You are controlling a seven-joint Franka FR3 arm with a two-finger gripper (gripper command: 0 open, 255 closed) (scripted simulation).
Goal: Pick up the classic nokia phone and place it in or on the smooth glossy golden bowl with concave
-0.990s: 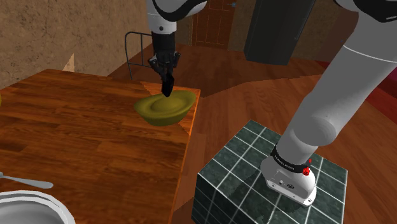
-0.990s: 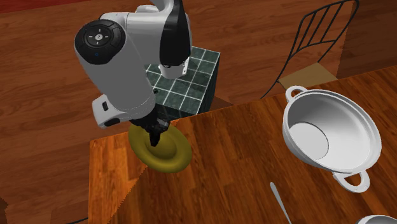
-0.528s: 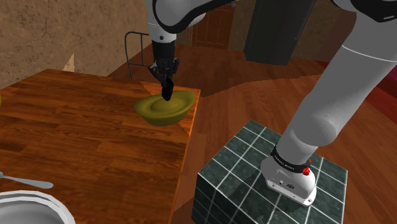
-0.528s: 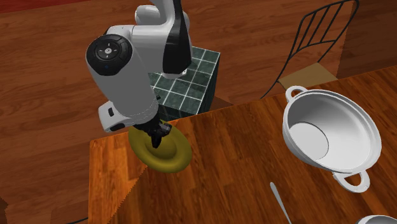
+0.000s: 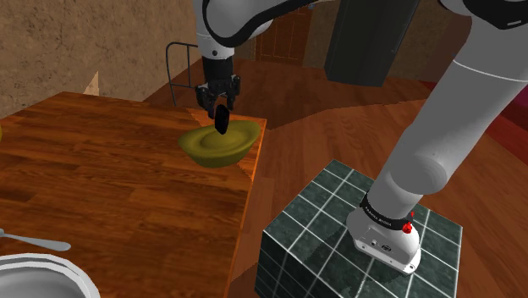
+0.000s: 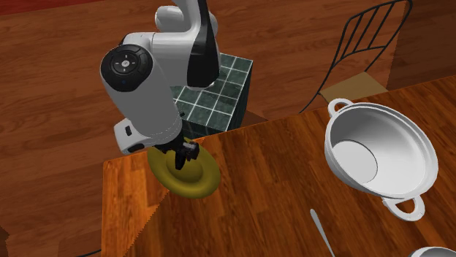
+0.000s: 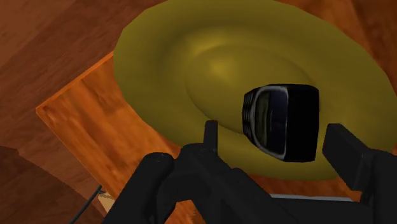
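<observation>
Over the bowl: the black gripper hangs above the olive-gold bowl, which sits at the corner of the wooden table nearest the tiled stand.
Jaws: parted. In the wrist view both fingers stand clear of the phone, with a gap on each side, so we judge that nothing is gripped.
Phone: the dark candybar phone sits between the spread fingers, over the bowl's inner slope, with its screen end turned towards the wrist camera.
Done: we judge the pickup and the carry complete, since the phone is at the bowl and not on the table top.
Left: little, as we read it. The phone has to settle in the hollow, and the arm has to lift away without clipping it.
Doubt: we cannot tell whether the phone rests on the bowl or hangs just above it. In the shoulder view it is a small dark oval right under the fingertips, about level with the rim, so it may be in mid-air.
Hidden: the phone's underside and any contact with the bowl. Its keypad is too dark to read. The gripper's body covers the bowl's near rim in the wrist view.
Cut off: the white pot and the spoon run off the shoulder view's lower left.
</observation>
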